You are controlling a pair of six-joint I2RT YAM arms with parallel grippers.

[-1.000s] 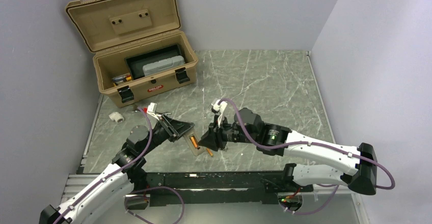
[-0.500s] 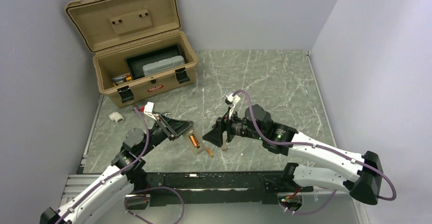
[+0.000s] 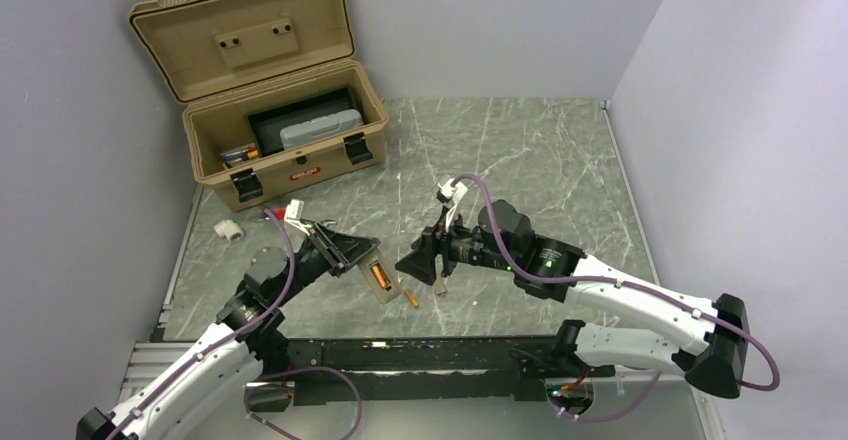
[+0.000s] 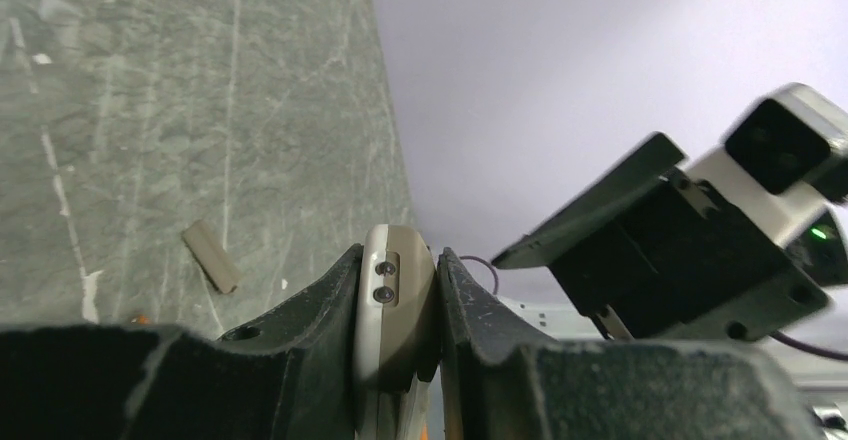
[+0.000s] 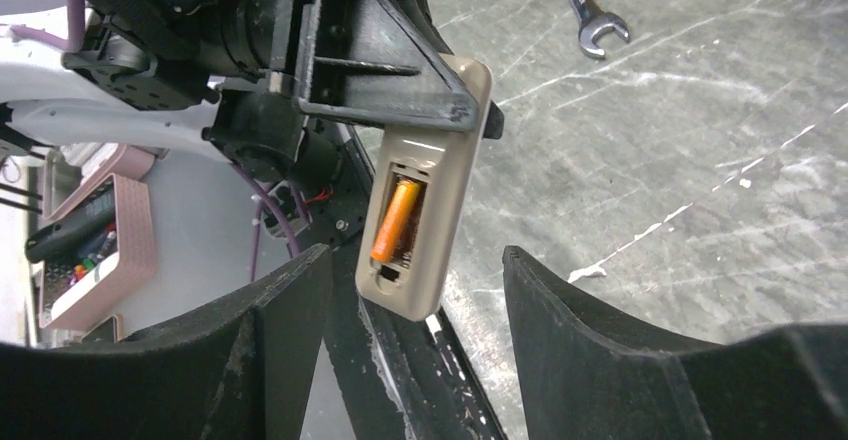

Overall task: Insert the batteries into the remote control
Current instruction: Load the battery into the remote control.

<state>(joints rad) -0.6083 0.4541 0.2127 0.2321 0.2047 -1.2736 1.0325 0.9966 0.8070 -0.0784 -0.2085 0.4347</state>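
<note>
Nearest, a loose battery (image 3: 411, 299) lies just this side of the remote (image 5: 447, 195), which the left gripper (image 4: 398, 265) clamps, one seated battery (image 5: 394, 222) showing. The right gripper (image 5: 415, 255), beside the remote, jaws apart and empty, should pinch the loose one mid-length, ends aligned. It's backed off the remote since a second ago.

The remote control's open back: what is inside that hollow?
One orange battery lies along one side of the remote control recess. The space beside it looks dark and unfilled. The left tool clamps the upper end, so that part is covered.
</note>
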